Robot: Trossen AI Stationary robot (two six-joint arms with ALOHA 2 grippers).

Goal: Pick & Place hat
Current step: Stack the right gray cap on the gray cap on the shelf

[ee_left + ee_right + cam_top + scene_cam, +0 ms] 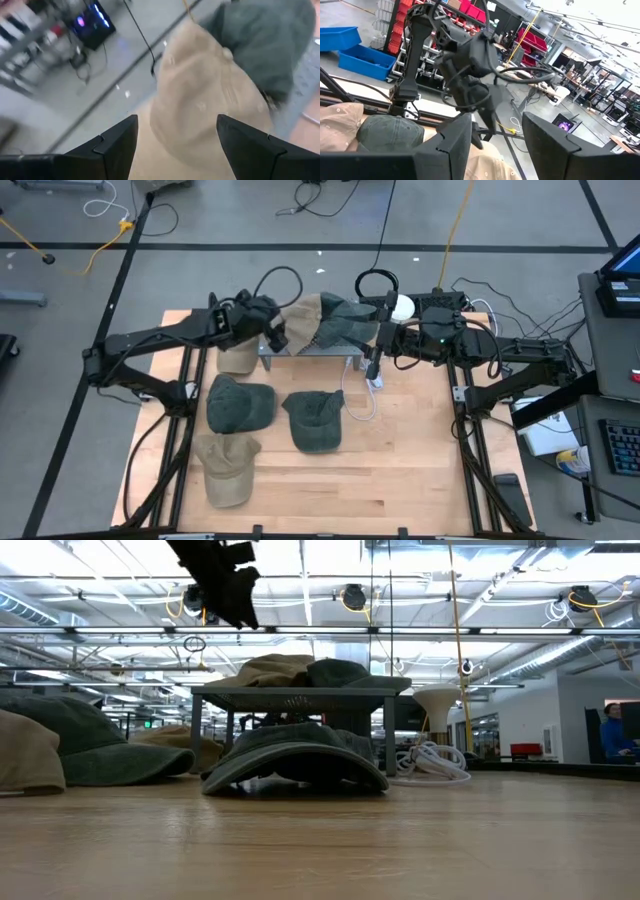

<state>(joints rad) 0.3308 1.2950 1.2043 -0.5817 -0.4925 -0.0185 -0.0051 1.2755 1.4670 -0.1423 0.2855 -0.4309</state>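
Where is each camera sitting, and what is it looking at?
High view: overhead, facing straight down on the wooden table; both dark arms show.
Low view: at tabletop height, facing the small grey metal rack; one arm hangs above.
Left wrist view: on the left arm, past the open left gripper at the tan fabric cap.
Right wrist view: on the right arm, past the open right gripper toward the other arm.
Shared: the tan cap on the rack shows in the high and left wrist views.
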